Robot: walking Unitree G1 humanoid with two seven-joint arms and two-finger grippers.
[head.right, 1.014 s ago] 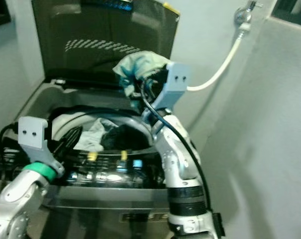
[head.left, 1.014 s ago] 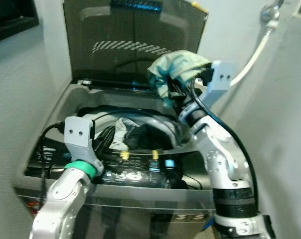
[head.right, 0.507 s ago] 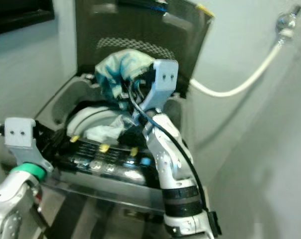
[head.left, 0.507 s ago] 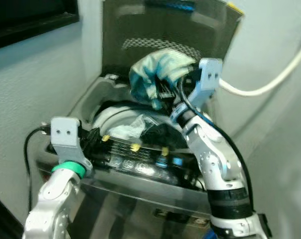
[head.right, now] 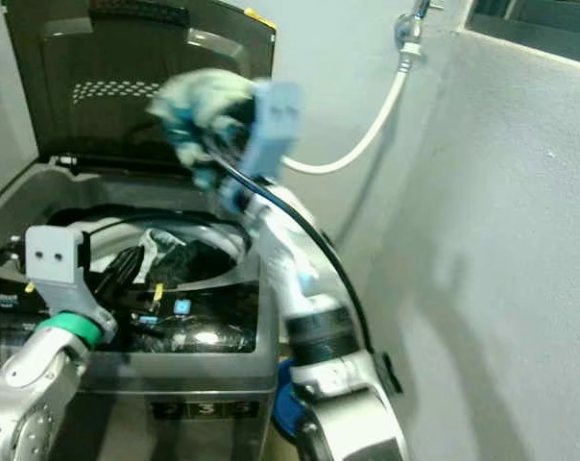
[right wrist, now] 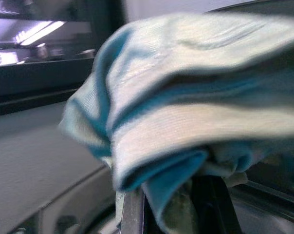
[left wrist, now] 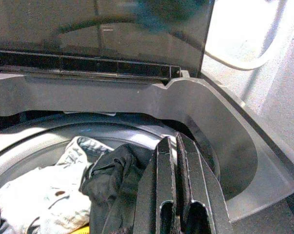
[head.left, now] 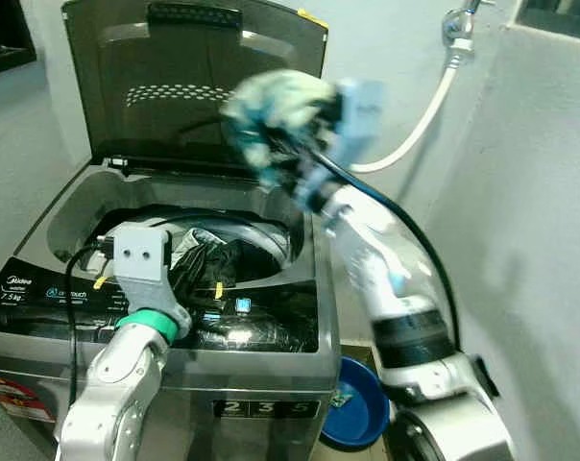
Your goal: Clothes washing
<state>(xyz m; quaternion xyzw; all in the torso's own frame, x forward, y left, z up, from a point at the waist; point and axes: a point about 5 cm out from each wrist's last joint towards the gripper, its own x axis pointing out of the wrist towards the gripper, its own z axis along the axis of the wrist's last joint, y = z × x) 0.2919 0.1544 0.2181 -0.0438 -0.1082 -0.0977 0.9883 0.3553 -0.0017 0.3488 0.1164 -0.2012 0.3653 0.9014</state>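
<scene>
- The grey top-loading washing machine [head.left: 271, 384] stands against the wall with its dark tinted lid [head.left: 189, 82] raised; the head views have swung since half a second ago, so the machine now sits further left.
- Its round steel drum [left wrist: 195, 146] holds a black garment [left wrist: 115, 170] and a pale crumpled cloth [left wrist: 35, 200]; the left wrist view looks right into it, which the head views show less plainly.
- The white hose [head.left: 420, 120] runs from a wall tap down behind the machine.
- A blue round basin [head.left: 352, 413] sits on the floor beside the machine's right front corner.
- The right gripper [head.left: 285, 154] is clamped on a bunched teal-and-white cloth [right wrist: 186, 112], held high above the drum's right edge, as before.
- The left gripper [left wrist: 174, 170] hovers over the drum's front rim, fingers pressed together, empty.
</scene>
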